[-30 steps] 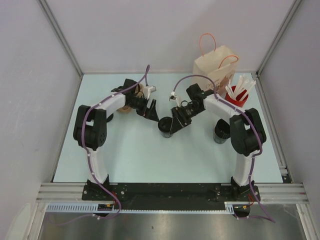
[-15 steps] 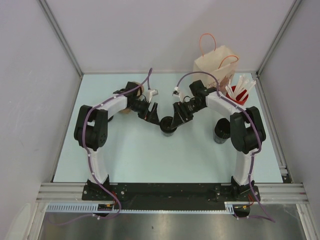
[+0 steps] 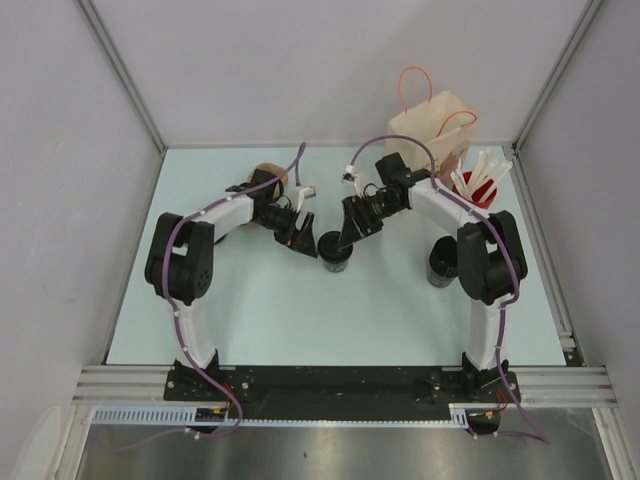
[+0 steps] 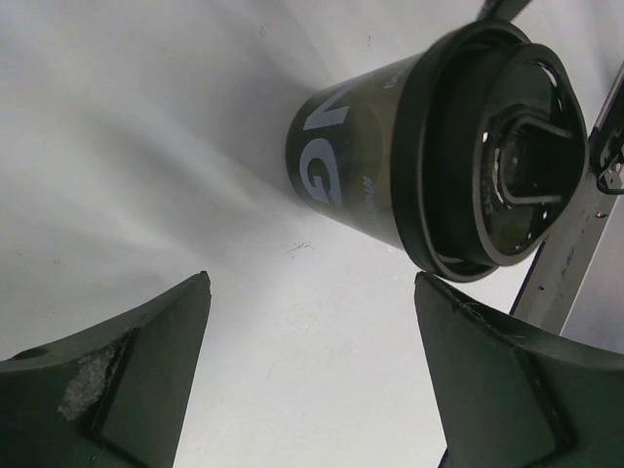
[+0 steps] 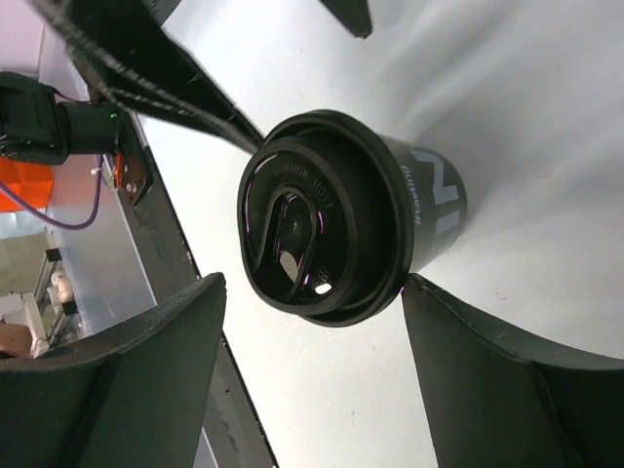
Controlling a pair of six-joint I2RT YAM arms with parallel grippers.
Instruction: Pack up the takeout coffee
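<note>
takeout coffee sits between inward-angled left pincer and right pincer, both gaping.

A tan paper bag with orange loop handles stands far right on the pale table, beside a red cup of white sticks; a taller black cup sits nearer.

table | takeout coffee | black cup | paper bag | red cup

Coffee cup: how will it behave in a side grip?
The cup stands upright, short and round: probably stable, though a high push might tip it. Its printed wall looks smooth, perhaps slippery. The lid seems only pressed on; squeezing there could pop it.
</note>
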